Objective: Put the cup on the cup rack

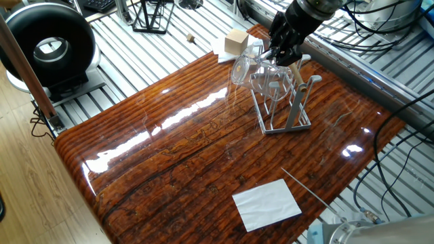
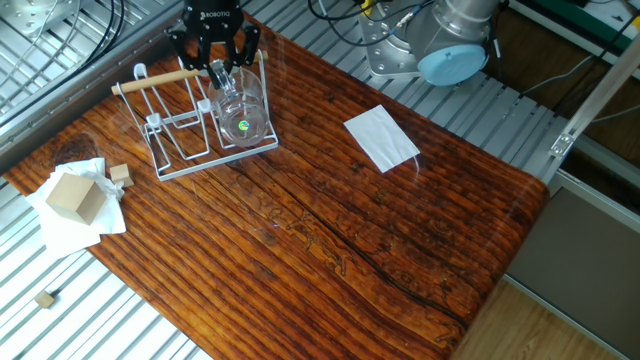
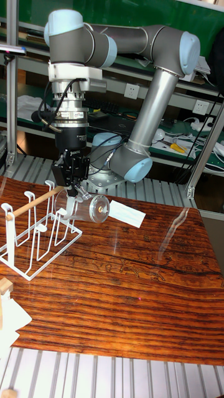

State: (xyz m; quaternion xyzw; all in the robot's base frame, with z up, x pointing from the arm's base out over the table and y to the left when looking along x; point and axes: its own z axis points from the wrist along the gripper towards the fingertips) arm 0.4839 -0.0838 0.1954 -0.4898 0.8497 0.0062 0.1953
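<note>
We find the gripper (image 3: 73, 187) clamped on the cup (image 3: 84, 208), which is tilted on its side over the cup rack (image 3: 36, 238), at the table's (image 2: 330, 240) eleven o'clock corner in the other fixed view.

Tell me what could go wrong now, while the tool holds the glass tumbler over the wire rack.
1. The tool grips the glass tumbler only by its handle, lying sideways; smooth glass might slip and fall onto the wire rack.
2. The tumbler hangs close to the upright pegs and wooden rod handle; a small misalignment could knock the light rack.
</note>
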